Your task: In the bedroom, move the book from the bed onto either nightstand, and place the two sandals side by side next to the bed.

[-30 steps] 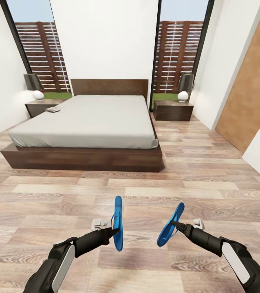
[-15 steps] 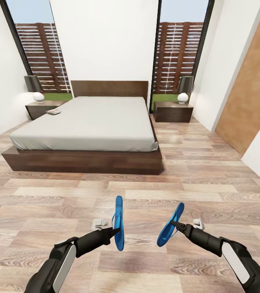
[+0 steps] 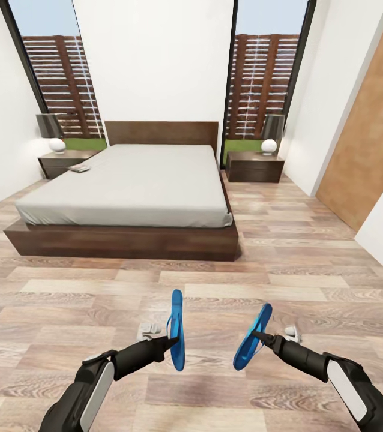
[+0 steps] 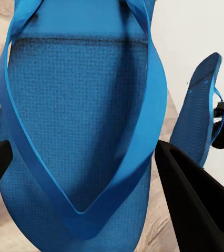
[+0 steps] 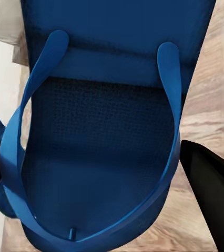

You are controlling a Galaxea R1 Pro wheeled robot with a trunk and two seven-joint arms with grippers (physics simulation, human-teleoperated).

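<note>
left tool [image 3: 170,342] pinching one sandal [image 3: 176,330]; right tool [image 3: 256,338] pinching the other sandal [image 3: 251,337] | both carried on edge above the floor [image 3: 311,264], well short of the bed [image 3: 128,186] | book [image 3: 78,168] on mattress corner by left nightstand [image 3: 65,162] | advice: lower soles flat, parallel, close beside the frame

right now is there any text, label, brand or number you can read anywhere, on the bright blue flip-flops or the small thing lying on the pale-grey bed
None can be read.
Left bright blue flip-flop: plain textured sole, no print.
Right bright blue flip-flop: plain, no print.
Small thin book at the far corner of the pale-grey bed: too small and blurred to read.
</note>
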